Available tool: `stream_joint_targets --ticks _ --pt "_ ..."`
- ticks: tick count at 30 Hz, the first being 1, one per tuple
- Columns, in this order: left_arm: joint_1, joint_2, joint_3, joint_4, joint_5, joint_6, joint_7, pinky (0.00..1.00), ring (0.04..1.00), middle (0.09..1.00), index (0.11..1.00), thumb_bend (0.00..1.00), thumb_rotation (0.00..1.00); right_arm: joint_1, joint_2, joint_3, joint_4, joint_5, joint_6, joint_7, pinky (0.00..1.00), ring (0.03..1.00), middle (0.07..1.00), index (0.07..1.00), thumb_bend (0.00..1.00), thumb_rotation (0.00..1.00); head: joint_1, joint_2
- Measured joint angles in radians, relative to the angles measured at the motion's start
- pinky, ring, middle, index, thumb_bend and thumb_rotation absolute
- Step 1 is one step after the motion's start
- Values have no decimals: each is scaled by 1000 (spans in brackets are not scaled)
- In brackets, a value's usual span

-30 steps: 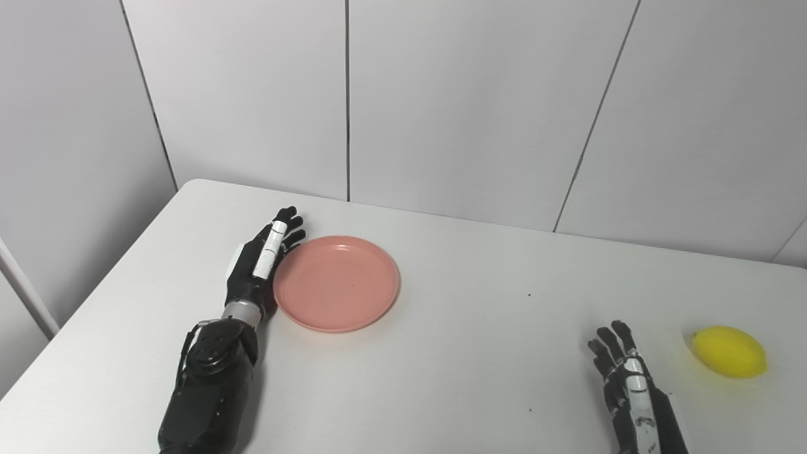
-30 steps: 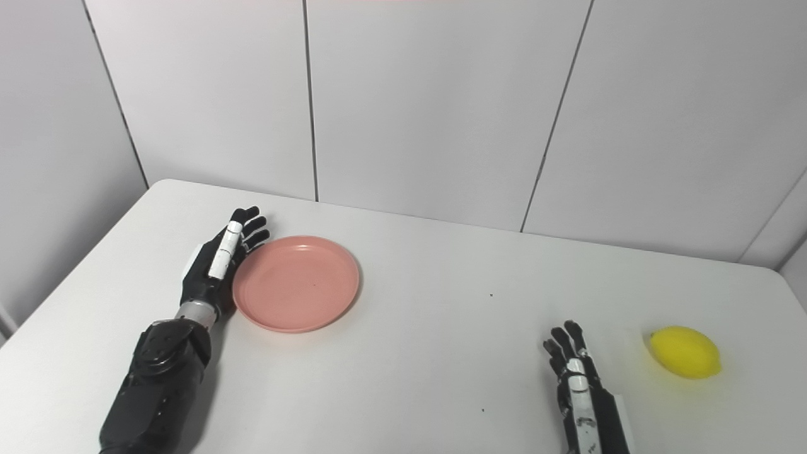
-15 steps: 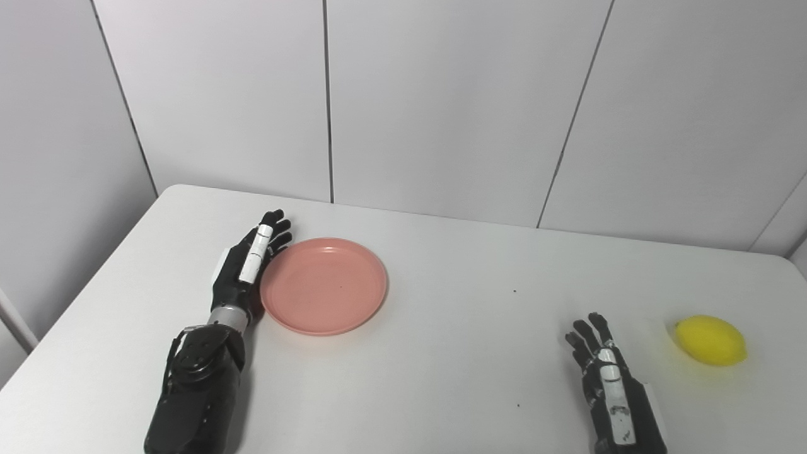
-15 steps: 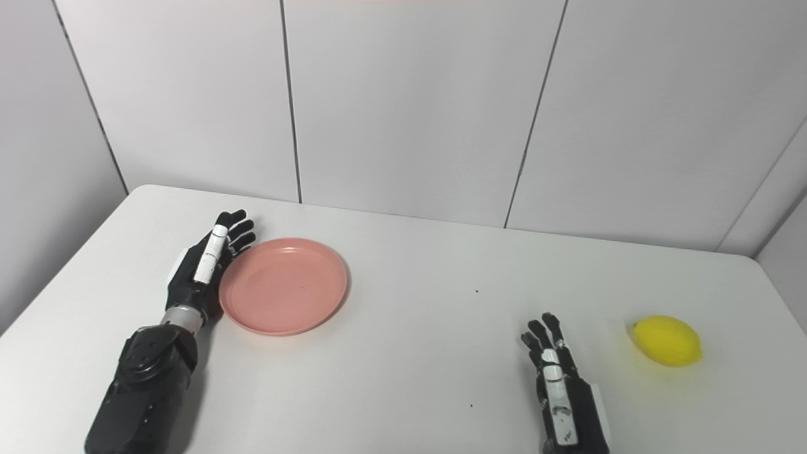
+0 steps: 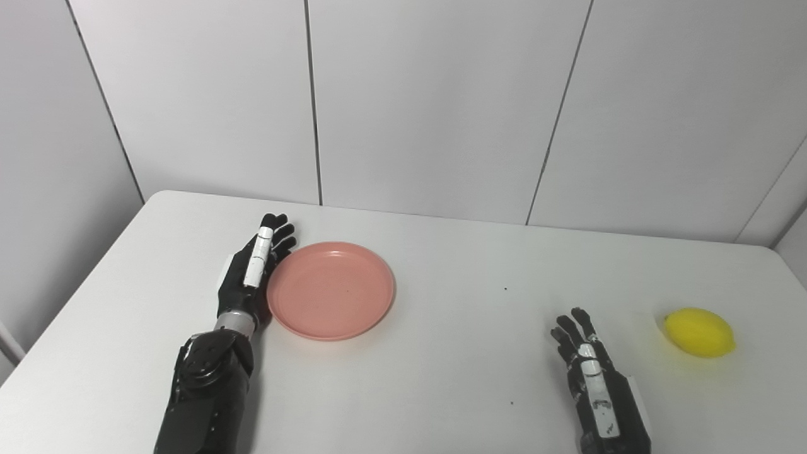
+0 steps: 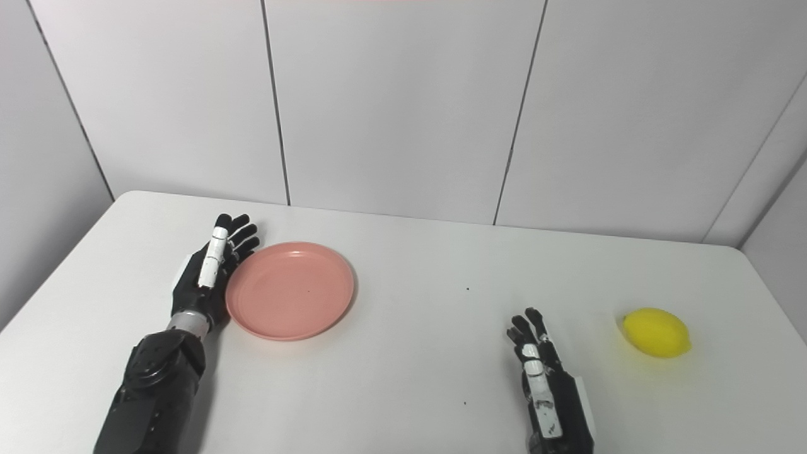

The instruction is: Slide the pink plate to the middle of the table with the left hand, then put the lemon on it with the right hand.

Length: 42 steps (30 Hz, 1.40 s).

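The pink plate point(image 5: 331, 290) lies flat on the left half of the white table point(image 5: 441, 378), well in from the table's left and far edges and left of the middle. To the plate's right the tabletop runs bare toward the centre, apart from a few tiny dark specks. The left hand point(image 5: 251, 274) stands on edge against the plate's left rim, fingers straight and together, holding nothing, its palm side touching or just beside the rim; I cannot tell which. Its dark forearm runs back to the near edge. The right hand point(image 6: 545, 378) is low at the right near side, fingers extended and slightly spread, empty, well apart from the plate. The lemon point(image 6: 656, 332) sits on the table near the right edge, to the right of the right hand and a little farther back, with bare surface between them. Grey wall panels point(image 5: 429, 101) rise behind the table's far edge.
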Motion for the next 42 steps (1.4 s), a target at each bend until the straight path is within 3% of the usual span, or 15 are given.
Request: stream_joint_targets --ticks 18,26,31,37,42 --pt "6 -29 -31 -41 -11 60 -1 883 861 850 802 787 791 -5 10 1 5 -1 -1 -5 1000 919 910 937 767 771 6 -8" --pt "9 -45 -65 -44 -6 61 -13 924 879 869 813 784 806 -11 37 -16 13 -52 -17 -74 1000 924 923 1000 636 746 3 -11" --pt "11 -44 -79 -43 -4 61 -19 946 891 878 809 809 808 -23 61 -26 28 -74 -56 -110 1000 934 933 1000 641 763 -20 -11" --pt "12 -44 -84 -43 -5 61 -29 962 889 869 799 787 811 -24 72 -24 29 -87 -57 -118 1000 942 945 1000 657 781 -51 -8" --pt "14 -43 -90 -43 -2 59 -38 894 867 853 792 769 820 -24 74 -17 29 -98 -57 -121 1000 933 939 1000 661 783 -81 -6"
